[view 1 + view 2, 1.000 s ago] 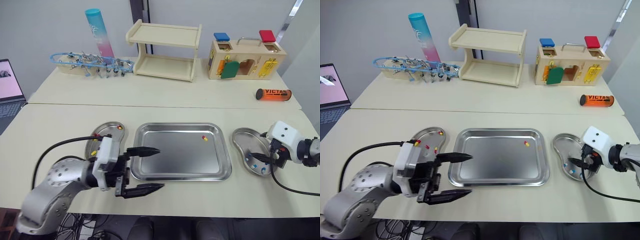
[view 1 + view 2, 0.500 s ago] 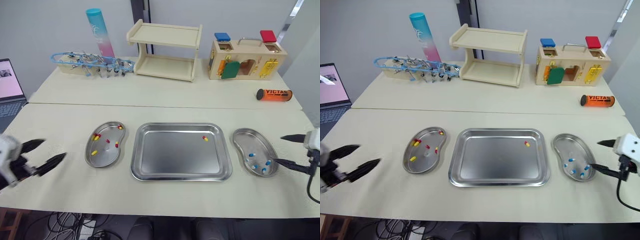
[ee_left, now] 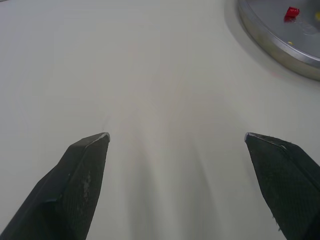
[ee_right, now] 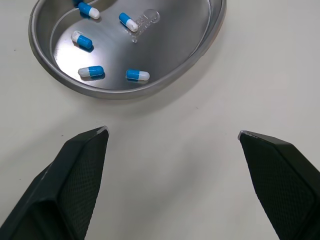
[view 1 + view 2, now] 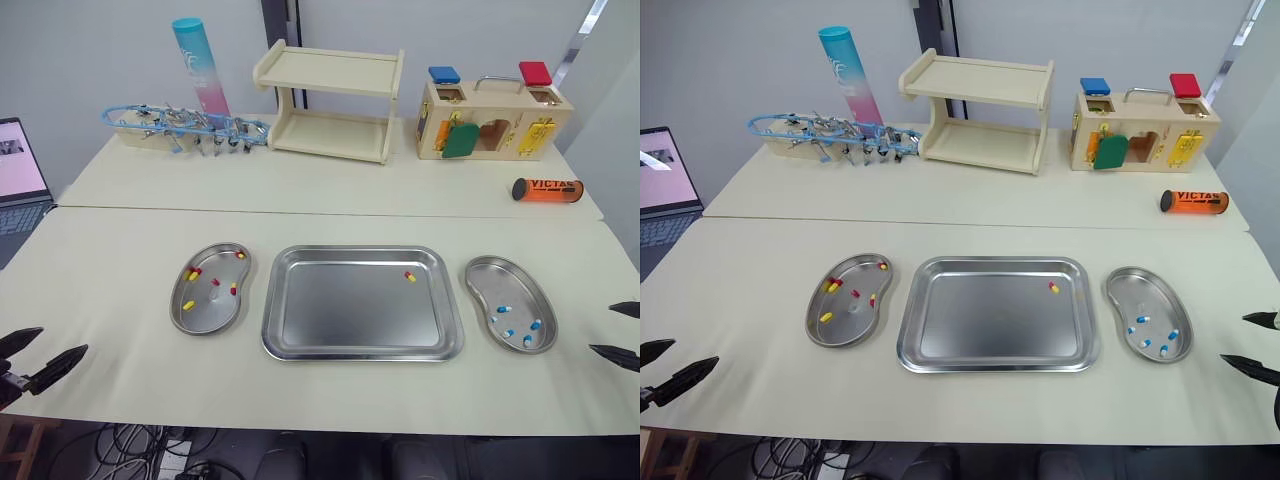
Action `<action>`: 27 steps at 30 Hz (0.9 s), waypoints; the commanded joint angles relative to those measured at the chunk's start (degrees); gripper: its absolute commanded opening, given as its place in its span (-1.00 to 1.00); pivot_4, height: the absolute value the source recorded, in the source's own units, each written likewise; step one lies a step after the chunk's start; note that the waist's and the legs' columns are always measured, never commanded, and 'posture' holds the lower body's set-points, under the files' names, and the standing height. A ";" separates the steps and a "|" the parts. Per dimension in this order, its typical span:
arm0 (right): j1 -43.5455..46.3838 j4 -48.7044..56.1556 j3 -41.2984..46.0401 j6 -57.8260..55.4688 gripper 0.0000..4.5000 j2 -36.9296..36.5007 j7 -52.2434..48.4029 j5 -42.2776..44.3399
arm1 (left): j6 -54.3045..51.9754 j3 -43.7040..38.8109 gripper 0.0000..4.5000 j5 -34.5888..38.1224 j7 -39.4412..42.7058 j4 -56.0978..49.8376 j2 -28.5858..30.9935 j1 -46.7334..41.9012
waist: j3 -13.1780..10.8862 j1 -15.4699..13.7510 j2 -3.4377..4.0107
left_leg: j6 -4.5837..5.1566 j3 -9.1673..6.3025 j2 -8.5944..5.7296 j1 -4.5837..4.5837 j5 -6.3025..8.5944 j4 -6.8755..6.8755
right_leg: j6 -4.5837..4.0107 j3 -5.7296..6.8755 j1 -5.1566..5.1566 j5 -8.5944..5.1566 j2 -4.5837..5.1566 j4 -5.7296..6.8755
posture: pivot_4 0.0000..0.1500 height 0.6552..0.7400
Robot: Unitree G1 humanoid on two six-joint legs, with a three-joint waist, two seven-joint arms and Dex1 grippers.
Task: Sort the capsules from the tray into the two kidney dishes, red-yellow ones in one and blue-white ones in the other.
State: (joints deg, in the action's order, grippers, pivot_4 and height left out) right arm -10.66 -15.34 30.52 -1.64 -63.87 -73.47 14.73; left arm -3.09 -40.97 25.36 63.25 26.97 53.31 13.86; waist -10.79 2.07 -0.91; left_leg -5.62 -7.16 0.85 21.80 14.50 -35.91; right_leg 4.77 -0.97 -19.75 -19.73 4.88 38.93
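Observation:
The steel tray (image 5: 300, 330) lies in the middle of the table with one red-yellow capsule (image 5: 409, 277) near its far right corner. The left kidney dish (image 5: 202, 322) holds several red-yellow capsules (image 5: 193, 273). The right kidney dish (image 5: 478, 270) holds several blue-white capsules (image 4: 92, 72). My left gripper (image 5: 34, 358) is open at the table's near left edge, well away from the left dish (image 3: 280, 35). At the near right edge my right gripper (image 5: 620, 331) stands open and empty, just short of the right dish (image 4: 165, 75).
On the back table stand a wooden shelf (image 5: 330, 100), a lock box (image 5: 492, 120), an orange tube (image 5: 546, 189), a blue-pink cylinder (image 5: 198, 68) and a rack of blue tools (image 5: 180, 128). A laptop (image 5: 20, 165) sits at the far left.
Both arms have pulled back from the middle to the table's near corners, the left from beside the tray, the right from over the right dish. Both grippers stay open.

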 commanded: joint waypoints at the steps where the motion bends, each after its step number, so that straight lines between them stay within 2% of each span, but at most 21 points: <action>1: 0.60 -0.11 1.17 0.27 0.95 -0.43 0.23 0.91 | 1.36 -2.01 1.00 0.39 0.56 0.58 1.37 0.16 | 0.00 0.06 0.00 | 0.00 0.00 0.00 0.00 0.00 0.00 | 0.00 0.00 0.00 0.00 0.00 0.00 | 1.00 1.00; 8: 1.11 -0.24 0.78 0.50 0.95 -0.52 0.02 0.84 | 1.91 -1.83 1.00 0.80 1.78 1.04 1.59 -0.57 | 0.00 0.28 0.00 | 0.00 0.00 0.00 0.00 0.00 0.00 | 0.00 0.01 0.00 0.00 0.00 0.00 | 1.00 1.00; 12: 2.57 1.30 0.48 -0.11 0.95 -0.63 0.35 1.41 | -0.01 0.25 1.00 1.89 5.07 -3.22 1.86 -0.94 | 0.00 0.33 0.00 | 0.00 0.00 0.00 0.00 0.00 -0.01 | 0.00 0.00 0.00 0.00 0.00 0.01 | 1.00 1.00; 17: 3.09 5.95 0.74 -2.33 0.95 -0.24 0.33 2.75 | -2.11 3.07 1.00 2.75 5.17 -8.55 1.47 -5.32 | 0.00 0.19 0.01 | -0.01 -0.03 0.00 0.01 0.00 -0.02 | 0.00 0.02 0.02 0.00 0.00 0.03 | 1.00 1.00; 27: 1.57 28.26 1.38 -16.11 0.95 3.11 3.38 12.30 | -9.81 11.64 1.00 5.16 2.37 -24.55 -0.12 -14.06 | 0.00 0.14 0.01 | -0.01 -0.05 0.00 0.02 -0.01 -0.04 | 0.00 0.02 0.03 0.01 0.00 0.03 | 1.00 1.00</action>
State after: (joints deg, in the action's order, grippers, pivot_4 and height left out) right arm -9.03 8.45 30.56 -15.54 -61.02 -71.13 24.56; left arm -11.87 -30.04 29.23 66.46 5.48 53.13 0.82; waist -10.79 2.22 -0.90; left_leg -5.63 -7.19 0.85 21.83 14.49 -35.96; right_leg 4.77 -0.96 -19.72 -19.73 4.88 38.96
